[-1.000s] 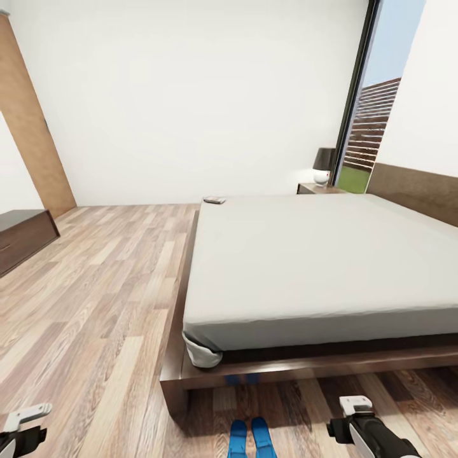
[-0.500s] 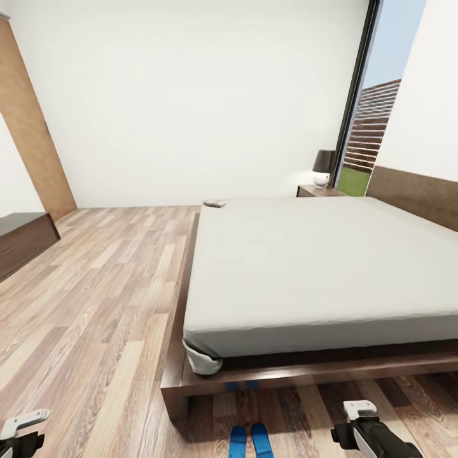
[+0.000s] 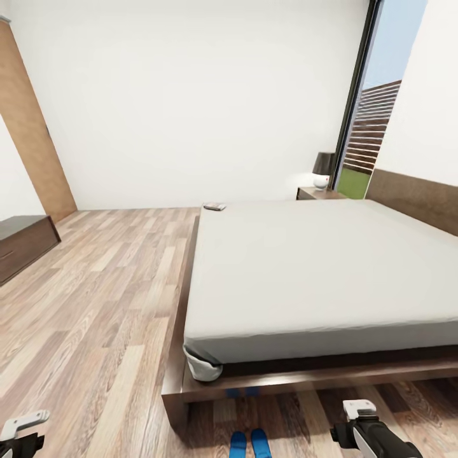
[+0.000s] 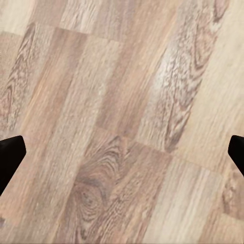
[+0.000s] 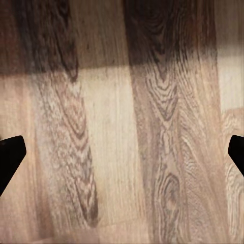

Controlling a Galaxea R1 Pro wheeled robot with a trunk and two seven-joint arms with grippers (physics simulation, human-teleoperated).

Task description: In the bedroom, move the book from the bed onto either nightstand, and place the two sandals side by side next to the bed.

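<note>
Both pincers [image 4: 122,152] [image 5: 122,152] spread, empty | book [image 3: 214,206] lettering unreadable on bed [image 3: 305,267]

- Bed [image 3: 305,267] ahead, book [image 3: 214,207] lying at its far corner.
- Two sandals [image 3: 249,443] side by side on the floor [image 3: 95,299], just before the bed frame.
- Nightstand [image 3: 320,193] with lamp [image 3: 324,168] beyond, by the window [image 3: 375,114].

Book [image 3: 214,206]: small, thin, pale grey, flat on far left corner of bed [image 3: 305,267] mattress. Bed: dark wooden frame, pale grey mattress. Sandals [image 3: 249,443]: blue pair, side by side on floor, just beside bed's near edge. Nightstand [image 3: 318,193]: beyond bed's far corner.
</note>
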